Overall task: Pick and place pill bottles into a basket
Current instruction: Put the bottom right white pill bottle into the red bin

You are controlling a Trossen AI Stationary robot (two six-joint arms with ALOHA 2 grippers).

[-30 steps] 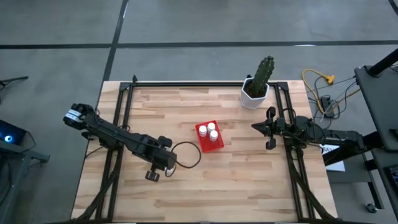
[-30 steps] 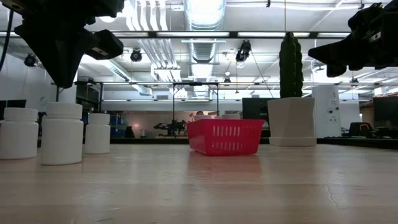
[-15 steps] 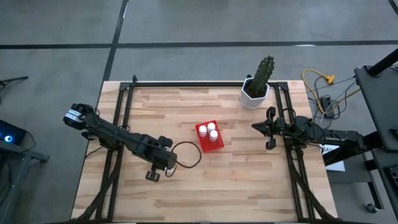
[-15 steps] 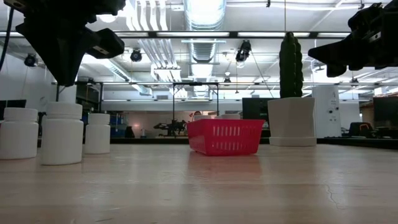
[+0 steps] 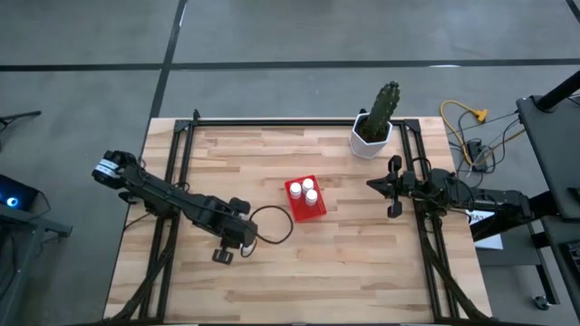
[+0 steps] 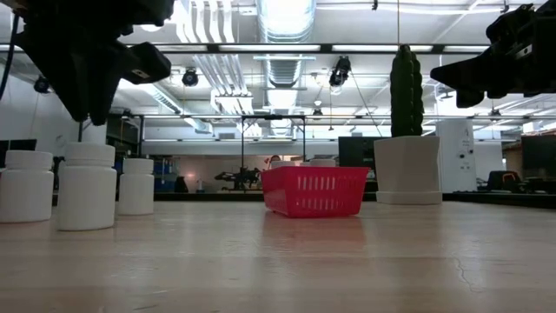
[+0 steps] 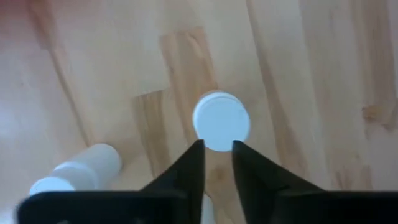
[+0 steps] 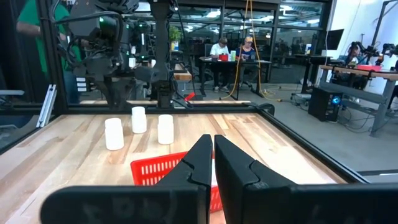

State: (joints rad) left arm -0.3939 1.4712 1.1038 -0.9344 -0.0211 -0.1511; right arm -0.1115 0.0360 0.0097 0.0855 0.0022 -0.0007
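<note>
Three white pill bottles (image 6: 87,185) stand upright on the wooden table at its near left; they also show in the right wrist view (image 8: 139,119). My left gripper (image 6: 87,111) hangs above them, pointing down, open by a narrow gap, touching nothing; one bottle's cap (image 7: 221,121) lies just beyond its fingertips (image 7: 217,146). In the high view my left arm (image 5: 227,246) hides these bottles. The red basket (image 5: 305,199) at mid-table holds three bottles (image 5: 306,190). My right gripper (image 5: 372,185) waits shut and empty to the basket's right.
A white pot with a green cactus (image 5: 373,127) stands at the table's far right, behind the basket. A black cable loop (image 5: 272,225) sticks out from my left arm above the table, toward the basket. People sit at desks in the room beyond the table (image 8: 236,50).
</note>
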